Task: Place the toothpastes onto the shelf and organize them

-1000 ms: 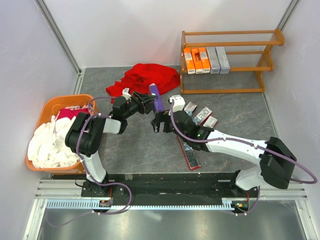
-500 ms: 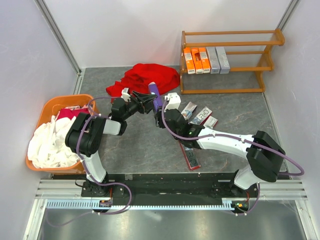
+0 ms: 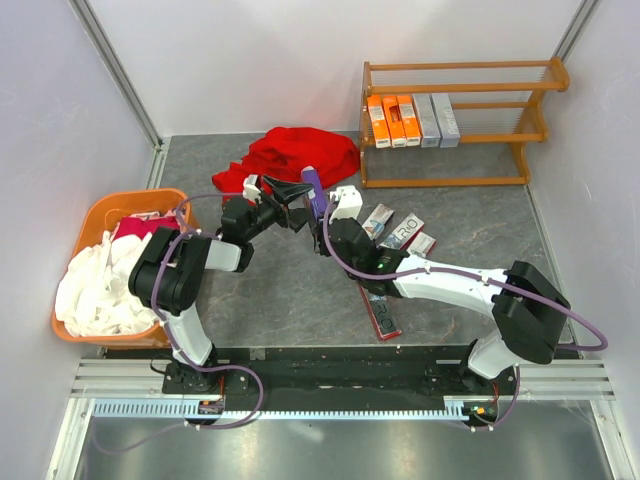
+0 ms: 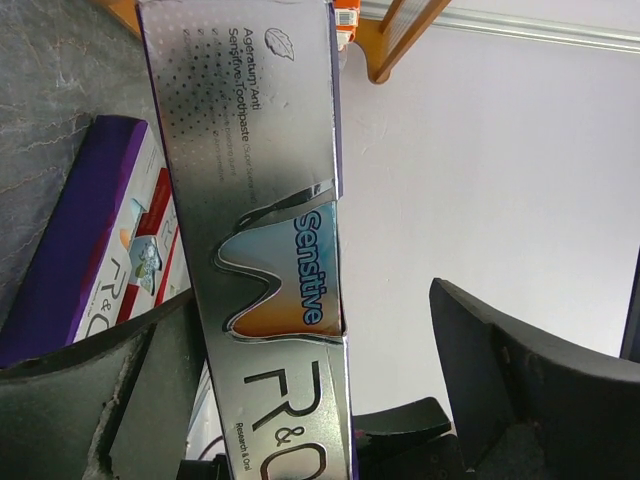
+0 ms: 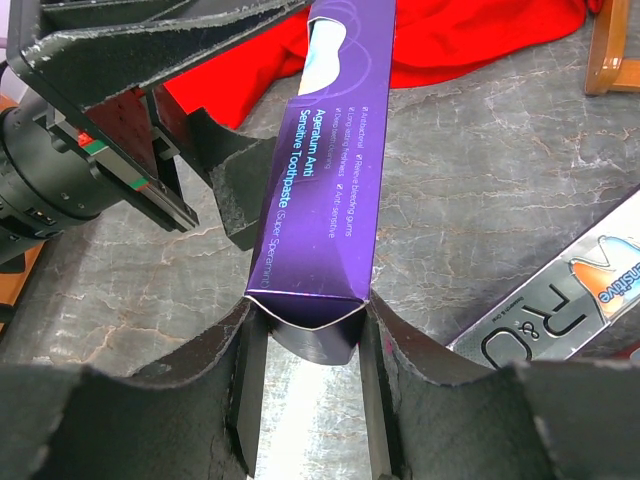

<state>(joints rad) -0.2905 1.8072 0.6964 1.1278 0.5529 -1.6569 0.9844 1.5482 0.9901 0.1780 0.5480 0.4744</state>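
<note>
Two grippers meet mid-frame: right gripper point(image 5: 308, 335) clenched on the end of a purple toothpaste box point(image 5: 340, 150), left gripper point(image 3: 298, 193) spread wide around it, seemingly not pressing it, wooden shelf point(image 3: 455, 75) at upper right.

box point(image 4: 270, 250) slvr face: "Sensitive", "R&O" | purple side point(image 5: 335, 170): "Ageratum Anti Sensitive Toothpaste"

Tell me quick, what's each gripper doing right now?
Left gripper: open, holding nothing.
Right gripper: closed on the end of the purple toothpaste box.
</note>
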